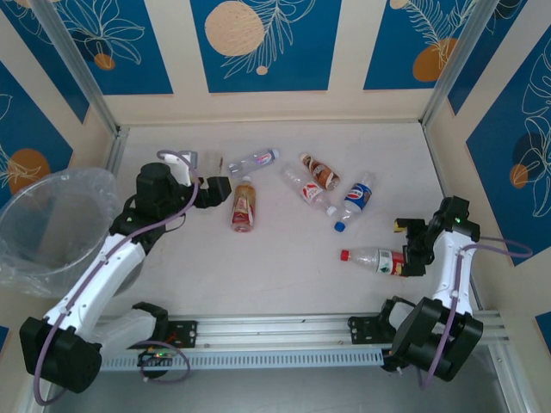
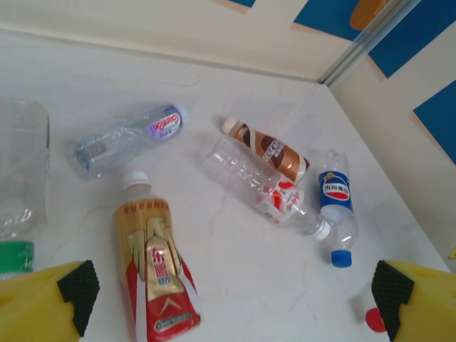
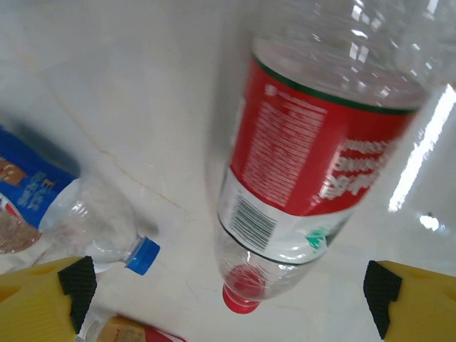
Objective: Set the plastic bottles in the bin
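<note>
You have both pincers spread wide, neither holding anything. The left pincer (image 1: 215,188) hangs right of the bin (image 1: 21,258), close beside the gold-and-red bottle (image 1: 244,206). The right pincer (image 1: 411,247) stands far right of the bin, at the red-capped bottle (image 1: 376,260), which lies in line between its spread fingers, ungripped. The other bottles lie flat on the desk (image 1: 284,284), all right of the bin: bluish-labelled bottle (image 1: 254,159), brown bottle (image 1: 320,172), red-and-white bottle (image 1: 308,189), blue-labelled bottle (image 1: 355,200).

Red-capped bottle (image 3: 306,157) lies within the spread gripper (image 3: 228,288); blue-capped bottle (image 3: 96,228) left, seemingly apart.
</note>
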